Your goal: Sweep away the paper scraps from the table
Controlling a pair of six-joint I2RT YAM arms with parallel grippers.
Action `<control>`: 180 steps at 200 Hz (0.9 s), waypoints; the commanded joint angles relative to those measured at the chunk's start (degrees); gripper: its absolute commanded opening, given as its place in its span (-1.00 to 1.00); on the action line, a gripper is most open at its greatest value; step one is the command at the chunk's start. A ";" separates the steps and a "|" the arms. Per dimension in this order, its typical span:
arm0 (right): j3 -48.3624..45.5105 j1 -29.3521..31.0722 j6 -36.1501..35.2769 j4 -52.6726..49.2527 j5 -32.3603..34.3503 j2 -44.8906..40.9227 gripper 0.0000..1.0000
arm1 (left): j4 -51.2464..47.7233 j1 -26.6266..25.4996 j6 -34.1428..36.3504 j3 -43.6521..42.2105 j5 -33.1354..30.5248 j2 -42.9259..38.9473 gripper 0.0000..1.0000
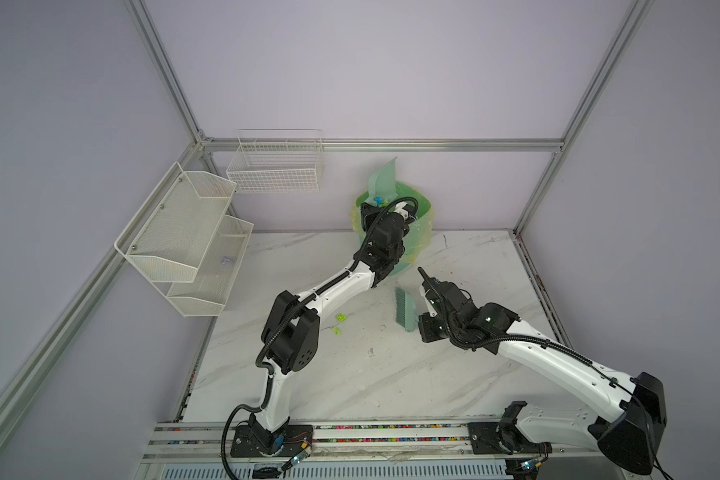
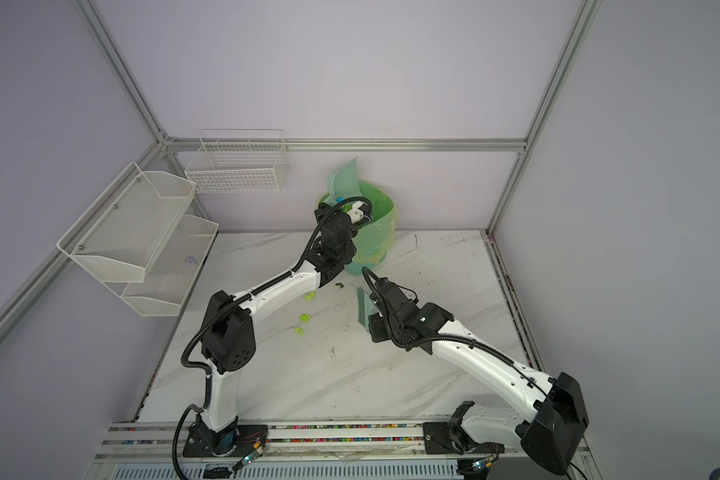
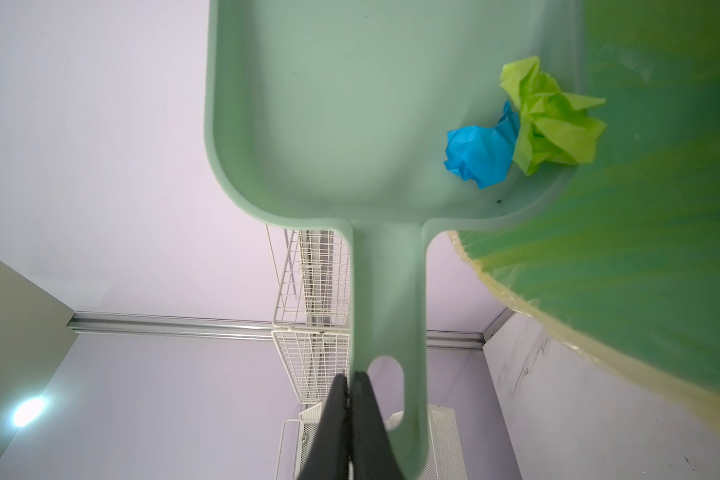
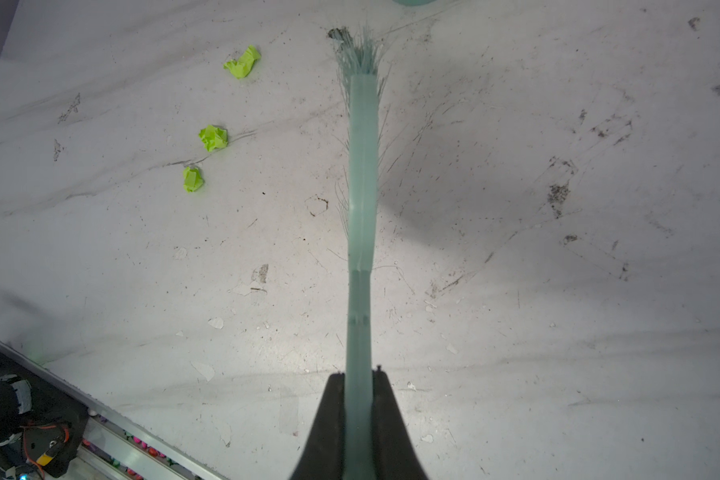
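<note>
Green dustpan (image 3: 329, 104) holding two paper scraps (image 3: 553, 124), tipped up at bin (image 3: 641, 270), left hand (image 3: 352, 376) gripping it, right hand (image 4: 360, 372) clamping brush (image 4: 362, 166).

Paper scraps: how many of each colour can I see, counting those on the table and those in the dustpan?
Yellow-green scraps: 4 (3 on the table, 1 in the dustpan)
Blue scrap: 1 (in the dustpan)
Total: 5
</note>
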 commanded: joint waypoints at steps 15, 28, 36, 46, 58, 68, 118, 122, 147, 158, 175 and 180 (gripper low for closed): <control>-0.58 -0.16 0.49 0.98 1.02 -1.38 -1.00 | 3.41 -0.43 0.96 -3.22 -0.01 -4.61 -1.00; -0.66 -0.21 0.57 1.04 0.97 -1.48 -1.00 | 2.27 -0.78 0.40 -4.98 0.59 -5.11 -1.00; -0.71 -0.20 0.58 1.04 0.88 -1.51 -1.00 | 1.44 -1.14 0.17 -6.61 1.22 -5.64 -1.00; -0.64 -0.18 0.58 1.11 0.88 -1.60 -1.00 | 1.19 -1.47 0.04 -8.42 1.73 -6.25 -1.00; -0.64 -0.16 0.57 1.13 0.88 -1.69 -1.00 | -0.89 -1.52 -1.81 -8.61 1.39 -6.60 -1.00; -0.72 -0.19 0.65 1.21 0.88 -1.71 -1.00 | -2.79 -1.50 -3.87 -8.38 1.30 -7.01 -1.00; -0.37 -0.20 0.66 1.41 1.05 -1.66 -1.00 | -12.74 -1.32 -14.69 -1.50 0.47 -7.56 -1.00; -0.36 -0.21 0.74 1.47 1.01 -1.72 -1.00 | -13.83 -1.38 -15.66 -1.02 0.43 -7.66 -1.00; -0.14 -0.20 0.92 1.87 0.63 -2.00 -1.00 | -17.19 -1.34 -20.60 -0.47 0.25 -9.09 -1.00; -0.13 -0.14 1.06 2.24 0.61 -2.17 -1.00 | -19.99 -1.29 -23.65 0.15 0.48 -9.86 -1.00; 0.00 -0.19 1.19 2.38 0.96 -2.16 -1.00 | -25.98 -1.18 -29.19 2.36 1.66 -10.90 -1.00; 0.04 -0.21 1.19 2.36 0.97 -2.00 -1.00 | -26.35 -1.20 -29.25 2.59 1.89 -11.09 -1.00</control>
